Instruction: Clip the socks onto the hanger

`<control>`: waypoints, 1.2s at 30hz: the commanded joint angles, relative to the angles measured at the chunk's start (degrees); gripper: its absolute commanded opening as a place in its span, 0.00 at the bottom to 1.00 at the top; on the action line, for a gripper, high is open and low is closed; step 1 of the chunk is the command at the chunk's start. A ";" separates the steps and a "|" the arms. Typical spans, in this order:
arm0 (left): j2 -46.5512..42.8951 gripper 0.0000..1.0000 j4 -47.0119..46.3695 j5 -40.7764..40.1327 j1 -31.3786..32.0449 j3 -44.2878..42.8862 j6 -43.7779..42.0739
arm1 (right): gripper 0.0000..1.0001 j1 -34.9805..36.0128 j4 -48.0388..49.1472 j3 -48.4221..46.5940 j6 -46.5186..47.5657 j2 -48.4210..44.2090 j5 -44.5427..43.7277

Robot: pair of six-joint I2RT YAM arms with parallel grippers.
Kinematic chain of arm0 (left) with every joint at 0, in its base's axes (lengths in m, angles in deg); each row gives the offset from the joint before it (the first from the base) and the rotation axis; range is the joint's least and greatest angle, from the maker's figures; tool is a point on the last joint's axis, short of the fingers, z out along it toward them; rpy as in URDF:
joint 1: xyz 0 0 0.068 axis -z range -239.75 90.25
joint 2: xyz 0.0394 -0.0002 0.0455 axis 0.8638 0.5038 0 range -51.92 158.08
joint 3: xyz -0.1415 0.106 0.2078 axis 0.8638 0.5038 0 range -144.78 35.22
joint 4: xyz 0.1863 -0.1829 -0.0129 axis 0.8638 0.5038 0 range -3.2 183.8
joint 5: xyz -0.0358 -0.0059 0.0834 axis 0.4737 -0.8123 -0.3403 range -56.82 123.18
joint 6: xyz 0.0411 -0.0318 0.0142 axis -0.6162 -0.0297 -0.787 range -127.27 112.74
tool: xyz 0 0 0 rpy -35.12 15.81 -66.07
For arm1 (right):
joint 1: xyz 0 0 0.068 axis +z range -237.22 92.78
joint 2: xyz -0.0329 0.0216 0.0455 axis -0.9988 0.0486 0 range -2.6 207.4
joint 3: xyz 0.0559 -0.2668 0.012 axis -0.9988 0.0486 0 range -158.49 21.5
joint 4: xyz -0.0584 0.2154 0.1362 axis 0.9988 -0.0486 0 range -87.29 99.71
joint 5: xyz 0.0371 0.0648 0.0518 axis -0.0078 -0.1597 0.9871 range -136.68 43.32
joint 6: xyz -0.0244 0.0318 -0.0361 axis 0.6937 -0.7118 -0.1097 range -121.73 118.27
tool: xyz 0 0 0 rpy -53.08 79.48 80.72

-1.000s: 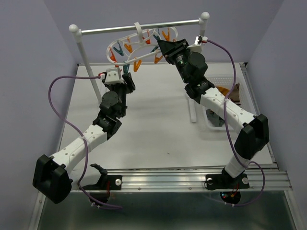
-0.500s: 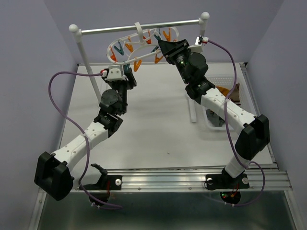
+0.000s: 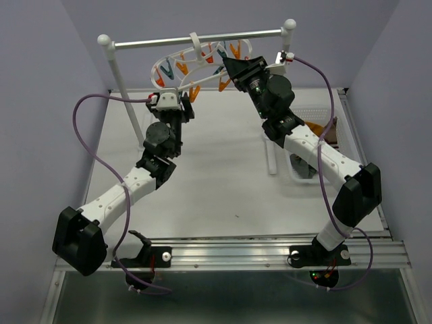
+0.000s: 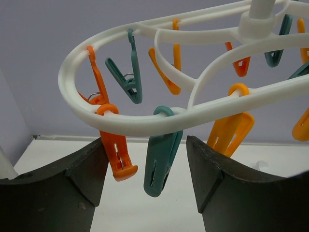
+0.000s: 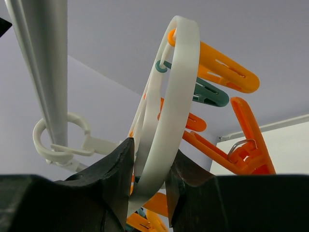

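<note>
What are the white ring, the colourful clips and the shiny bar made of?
The white oval ring hanger looks like smooth moulded plastic. Its orange and teal clips look plastic too, with wire springs. The grey crossbar seems brushed metal.

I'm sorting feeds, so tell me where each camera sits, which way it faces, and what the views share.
Top external: above and behind the bases, looking down across the table to the hanger; the left arm and right arm show whole.
Left wrist: on the left arm, looking forward under the hanger; a teal clip hangs between its open jaws.
Right wrist: on the right arm, looking slightly up along the hanger rim clamped in its jaws.
Shared: all three show the hanger.
</note>
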 commanded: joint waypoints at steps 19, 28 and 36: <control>4.23 0.80 -10.66 -5.00 0.45 -5.29 -3.97 | 0.34 0.97 -0.30 0.55 2.42 -2.23 3.60; 3.79 0.77 -14.09 -6.41 0.36 -5.20 -6.87 | 0.34 0.97 -0.38 0.55 2.51 -1.88 3.51; 4.05 0.60 -14.35 -6.32 0.36 -5.47 -8.72 | 0.34 0.97 -0.30 0.90 2.51 -2.14 3.16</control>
